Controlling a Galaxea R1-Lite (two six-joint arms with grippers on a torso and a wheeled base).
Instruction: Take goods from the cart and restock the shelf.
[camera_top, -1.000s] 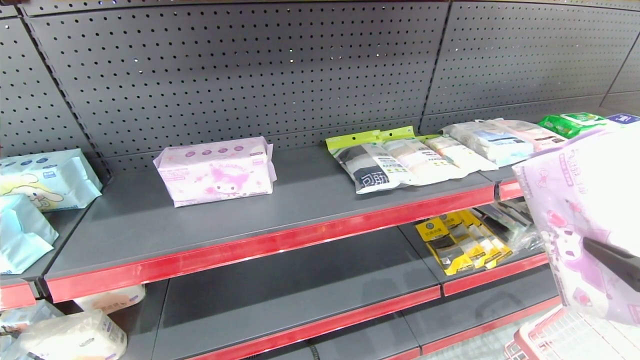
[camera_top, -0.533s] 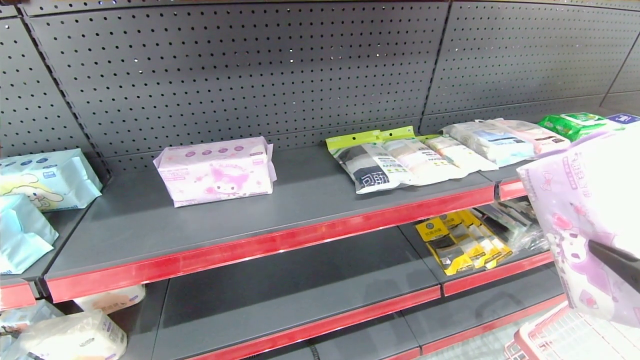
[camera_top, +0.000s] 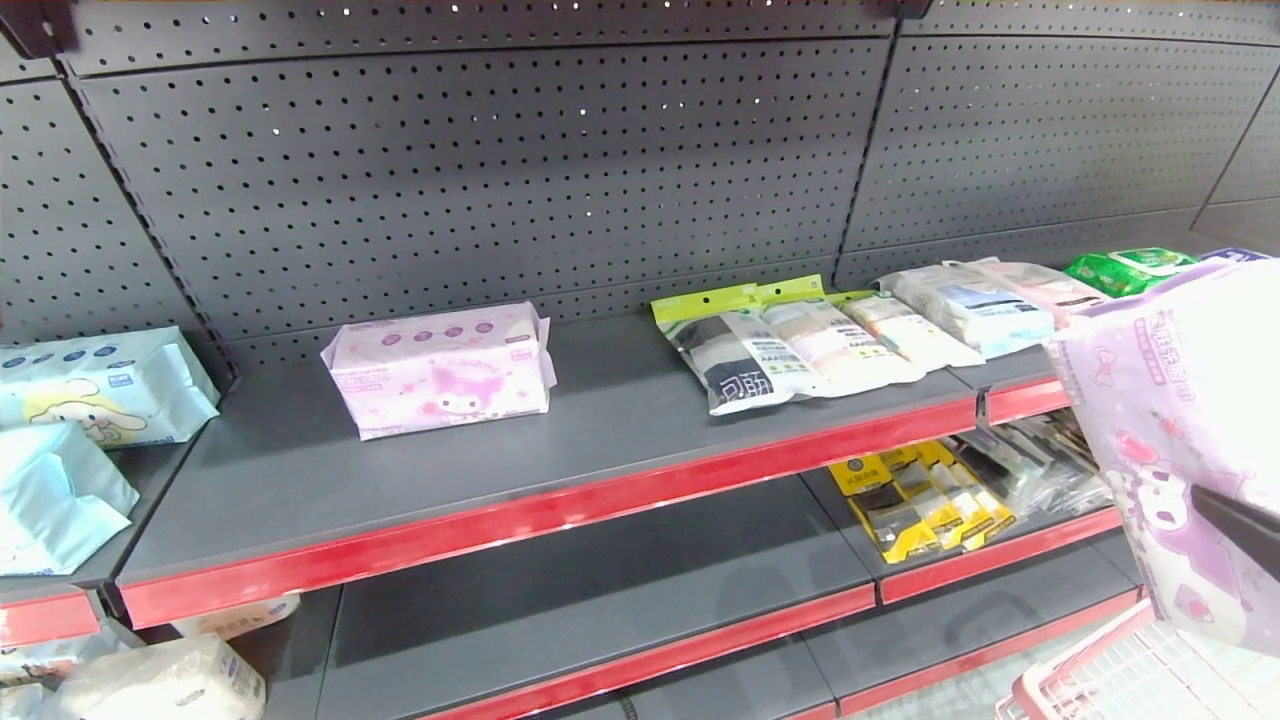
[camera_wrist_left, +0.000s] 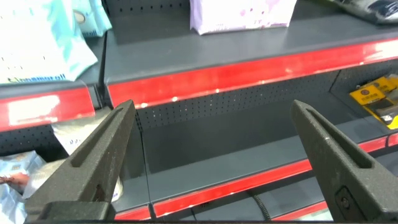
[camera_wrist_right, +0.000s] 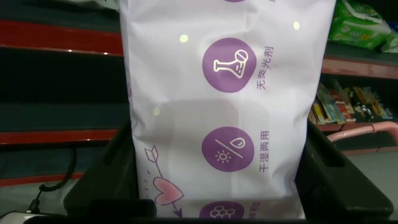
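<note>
**Step in hand — carrying one pack to the shelf**

The right gripper (camera_wrist_right: 219, 177) is clamping the purple tissue pack (camera_top: 1175, 430) across its width, one finger pressing on each long side. The pack is hanging upright at the robot's right, above the pink cart (camera_top: 1110, 680) and in front of the right-hand bay, not yet over the upper shelf (camera_top: 620, 410). The left gripper (camera_wrist_left: 211, 155) is standing with its jaws wide apart, holding nothing, low in front of the lower shelves.

Recommended handling, as judged from this position:

1. Target: the bare stretch between the pink pack (camera_top: 440, 370) and the sock packets (camera_top: 790, 345) is looking like the right slot, with the new pack going just beside its near-twin.
2. Clearance: the pack's lower end should be riding above the red front lip (camera_top: 560, 510) while it is travelling inward, because soft film is likely to catch and fold there.
3. Orientation: the wrist should be turning the pack while it is in the air, so that it is lying flat like its neighbour on arrival.
4. Release: the contents are probably soft and sagging, so the fingers should be opening only once the pack is bearing on the shelf.
5. Neighbours: the sock packets are looking light and loose — the approach should be staying apart from them.
</note>
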